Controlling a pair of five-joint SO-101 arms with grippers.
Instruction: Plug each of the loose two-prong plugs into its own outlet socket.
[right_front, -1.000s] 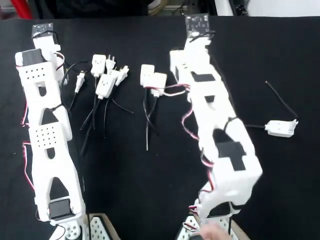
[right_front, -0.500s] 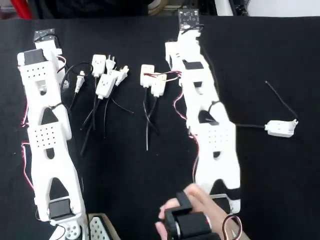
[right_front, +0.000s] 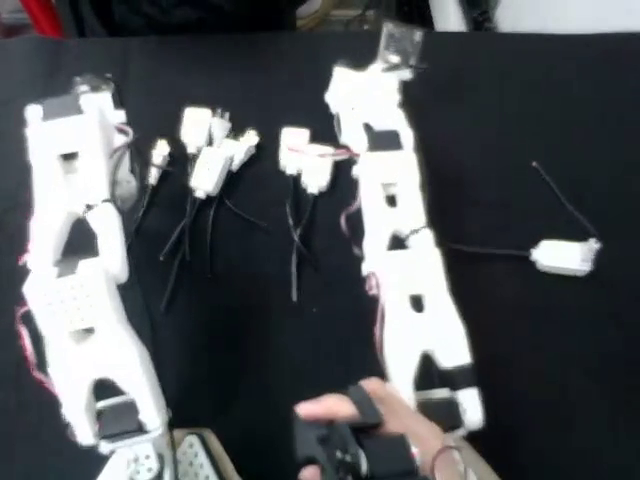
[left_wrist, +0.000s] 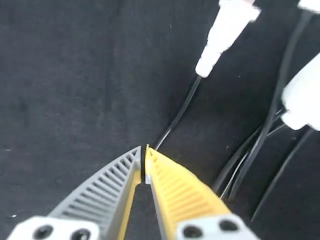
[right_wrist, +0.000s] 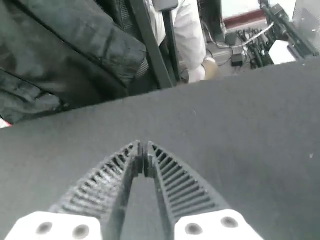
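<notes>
The left gripper (left_wrist: 145, 159) is sitting close over the black table (left_wrist: 65, 75), its grey and yellow jaws pressed together. I cannot tell whether anything is caught between them. A black cord (left_wrist: 182, 107) is running from right beside the tips up to a white plug (left_wrist: 220, 35). From above, the left arm (right_front: 75, 250) is lying along the table's left side, next to a bunch (right_front: 210, 150) of white plugs and sockets with tangled cords. A smaller pair (right_front: 305, 160) of white pieces is sitting just beside the right arm (right_front: 400, 230), which is stretching up the middle. The right gripper (right_wrist: 145, 156) is pointing toward the far table edge, jaws pressed together on nothing. One socket (right_front: 565, 257) is lying alone, well off to the right.
</notes>
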